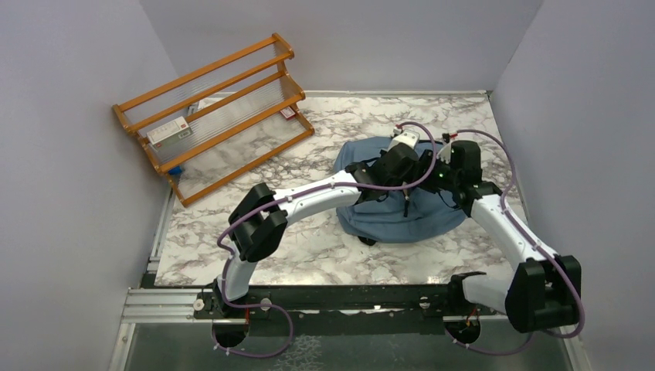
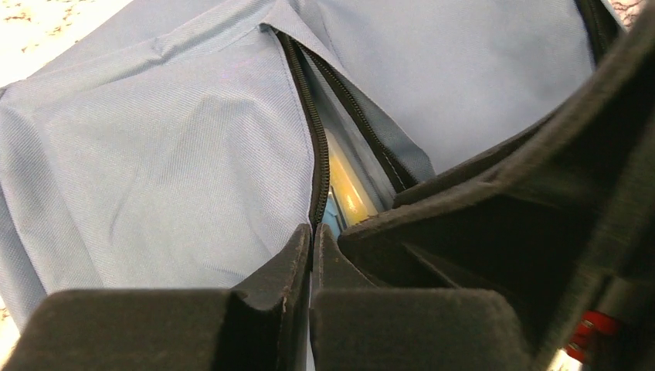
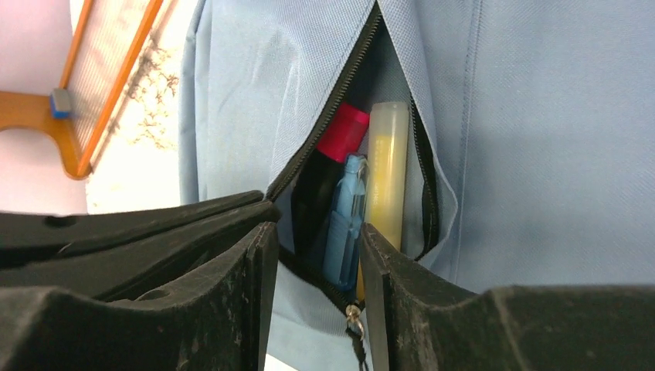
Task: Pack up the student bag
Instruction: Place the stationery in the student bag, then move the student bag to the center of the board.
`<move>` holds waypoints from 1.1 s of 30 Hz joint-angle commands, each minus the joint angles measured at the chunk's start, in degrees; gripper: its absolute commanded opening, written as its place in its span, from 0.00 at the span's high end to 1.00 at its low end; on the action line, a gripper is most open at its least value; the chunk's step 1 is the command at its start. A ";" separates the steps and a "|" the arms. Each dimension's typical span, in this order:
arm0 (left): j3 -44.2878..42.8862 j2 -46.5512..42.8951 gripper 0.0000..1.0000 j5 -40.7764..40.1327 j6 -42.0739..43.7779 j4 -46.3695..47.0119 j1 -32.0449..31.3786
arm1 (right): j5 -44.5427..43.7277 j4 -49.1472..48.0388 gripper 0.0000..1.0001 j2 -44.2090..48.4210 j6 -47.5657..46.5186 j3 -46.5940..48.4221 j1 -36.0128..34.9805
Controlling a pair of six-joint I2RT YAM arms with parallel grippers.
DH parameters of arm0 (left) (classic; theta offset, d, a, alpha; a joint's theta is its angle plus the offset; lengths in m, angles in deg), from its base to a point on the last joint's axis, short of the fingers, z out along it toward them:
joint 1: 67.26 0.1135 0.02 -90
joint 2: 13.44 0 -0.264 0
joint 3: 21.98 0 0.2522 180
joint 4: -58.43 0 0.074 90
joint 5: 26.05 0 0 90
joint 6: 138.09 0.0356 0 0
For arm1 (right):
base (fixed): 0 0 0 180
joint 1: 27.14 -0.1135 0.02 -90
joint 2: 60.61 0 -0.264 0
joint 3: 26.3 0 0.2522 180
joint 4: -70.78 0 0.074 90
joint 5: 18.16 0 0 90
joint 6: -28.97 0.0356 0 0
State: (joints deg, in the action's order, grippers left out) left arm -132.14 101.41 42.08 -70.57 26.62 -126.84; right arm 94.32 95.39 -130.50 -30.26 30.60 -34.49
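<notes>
The student bag (image 1: 402,220) lies flat on the marble table, dusty blue with a black zipper. Both grippers hover close together over its top. My left gripper (image 1: 417,171) (image 2: 313,236) is shut, its tips touching the zipper line (image 2: 309,124) of the bag (image 2: 170,154); I cannot tell whether fabric is pinched. My right gripper (image 1: 442,176) (image 3: 317,228) is open, and the small metal zipper pull (image 3: 354,315) hangs free between its fingers. The pocket of the bag (image 3: 541,154) gapes, showing a red-capped marker (image 3: 340,135), a blue pen (image 3: 346,216) and a yellow tube (image 3: 386,170).
A wooden tiered rack (image 1: 216,116) (image 3: 100,77) stands at the back left with a small box (image 1: 168,133) on a shelf. Grey walls close in the table on the left, back and right. The right gripper's black body (image 2: 541,209) fills the right of the left wrist view.
</notes>
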 commanded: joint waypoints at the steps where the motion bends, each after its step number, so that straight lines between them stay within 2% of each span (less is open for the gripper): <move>1: -0.43 -1.86 0.95 2.47 -0.85 1.08 0.05 | -9.51 6.44 0.52 5.41 -2.48 1.86 -0.74; 6: -0.34 -2.96 0.82 4.21 -1.54 1.17 0.14 | -16.48 11.15 0.52 10.51 -2.55 0.52 -0.73; 12: 2.07 -6.64 0.64 5.35 -2.07 1.71 0.63 | -18.59 14.53 0.51 14.18 -2.61 -0.38 -0.73; 14: 4.04 -8.46 0.62 5.75 -2.42 2.23 1.04 | -18.65 15.55 0.51 14.42 -2.76 -0.16 -0.73; 18: 10.76 -13.20 0.59 4.99 -3.85 3.27 2.24 | -16.73 16.31 0.52 14.38 -3.03 -0.50 -0.73; 24: 24.91 -22.36 0.44 4.27 -8.12 5.91 6.09 | -8.28 13.34 0.52 11.75 -4.39 -1.45 -0.73; 28: 32.69 -26.98 0.39 4.30 -10.44 6.68 8.46 | -7.62 13.00 0.52 10.65 -4.31 -1.46 -0.73; 33: 38.20 -30.05 0.36 5.31 -12.78 7.96 10.04 | -7.80 13.32 0.52 11.27 -4.31 -1.49 -0.73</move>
State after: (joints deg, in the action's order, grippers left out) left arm -97.17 74.87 46.56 -80.04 31.78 -117.44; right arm 84.83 109.49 -119.94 -33.72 29.42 -35.06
